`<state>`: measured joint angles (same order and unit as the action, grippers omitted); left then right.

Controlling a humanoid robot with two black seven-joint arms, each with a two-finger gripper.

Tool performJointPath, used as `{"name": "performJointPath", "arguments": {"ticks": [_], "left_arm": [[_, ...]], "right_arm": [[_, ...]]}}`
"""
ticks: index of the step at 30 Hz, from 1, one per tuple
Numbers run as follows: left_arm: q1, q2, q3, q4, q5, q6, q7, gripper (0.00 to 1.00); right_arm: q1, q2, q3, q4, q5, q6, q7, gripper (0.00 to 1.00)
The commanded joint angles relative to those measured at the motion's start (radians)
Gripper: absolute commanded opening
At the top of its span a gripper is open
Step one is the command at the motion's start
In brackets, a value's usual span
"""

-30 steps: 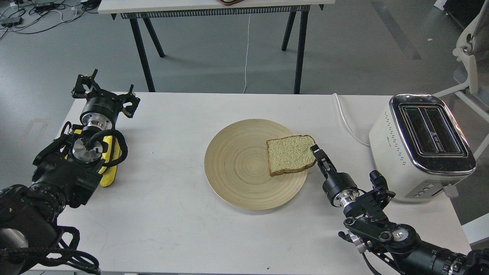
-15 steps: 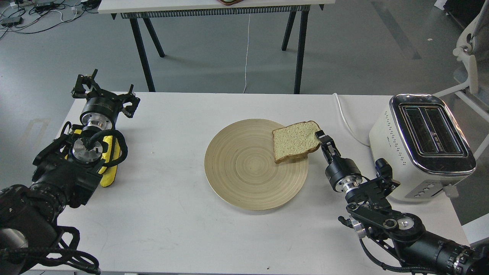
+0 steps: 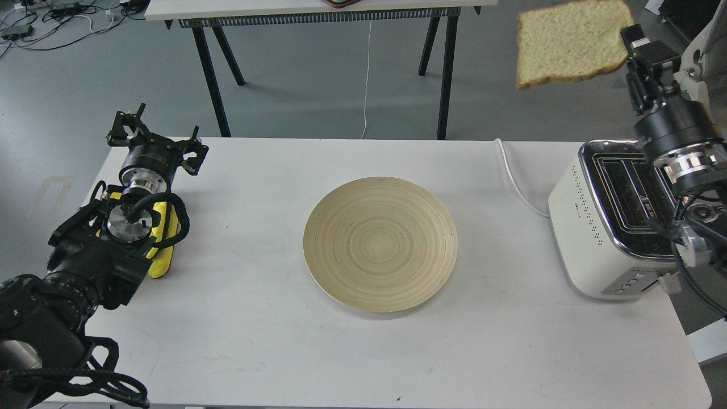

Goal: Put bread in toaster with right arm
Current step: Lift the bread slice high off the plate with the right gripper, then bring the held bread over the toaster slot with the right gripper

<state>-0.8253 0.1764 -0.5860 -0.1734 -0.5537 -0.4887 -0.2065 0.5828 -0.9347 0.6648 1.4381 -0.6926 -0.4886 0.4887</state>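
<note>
The slice of pale tan bread (image 3: 571, 42) hangs high in the air at the upper right, held flat by its right edge. My right gripper (image 3: 629, 40) is shut on the bread, well above the table. The white toaster (image 3: 590, 227) with a chrome top stands at the table's right edge, below the gripper; my right arm crosses in front of its slots. My left gripper (image 3: 153, 133) rests over the table's far left corner, fingers spread and empty.
A round wooden plate (image 3: 380, 244) lies bare in the middle of the white table (image 3: 255, 318). The toaster's white cord (image 3: 514, 176) runs off the back edge. A yellow part (image 3: 162, 244) sits under my left arm. Another table (image 3: 318, 8) stands behind.
My right gripper has lifted the bread off the plate and carried it up and to the right, to above the toaster. The plate is now bare. The left arm has not moved.
</note>
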Motion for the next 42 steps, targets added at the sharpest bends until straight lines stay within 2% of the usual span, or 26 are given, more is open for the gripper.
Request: {"name": "performJointPath", "arguments": {"ticks": [1,4,7,14,21,42], "left_arm": [[0.000,0.000,0.000,0.000,0.000,0.000,-0.001,1.00],[0.000,0.000,0.000,0.000,0.001,0.000,0.001,1.00],[0.000,0.000,-0.001,0.000,0.000,0.000,-0.001,1.00],[0.000,0.000,0.000,0.000,0.000,0.000,0.001,1.00],[0.000,0.000,0.000,0.000,0.000,0.000,0.001,1.00],[0.000,0.000,-0.001,0.000,0.000,0.000,-0.001,1.00]], "right_arm": [[-0.041,-0.223,-0.010,0.027,-0.001,0.000,0.000,0.00],[-0.096,-0.326,-0.020,0.016,-0.011,0.000,0.000,0.00],[-0.147,-0.358,-0.040,-0.005,-0.015,0.000,0.000,0.00],[-0.182,-0.348,-0.187,-0.027,-0.015,0.000,0.000,0.00],[-0.181,-0.276,-0.297,-0.028,-0.016,0.000,0.000,0.00],[-0.175,-0.294,-0.258,-0.061,0.004,0.000,0.000,0.00]]}}
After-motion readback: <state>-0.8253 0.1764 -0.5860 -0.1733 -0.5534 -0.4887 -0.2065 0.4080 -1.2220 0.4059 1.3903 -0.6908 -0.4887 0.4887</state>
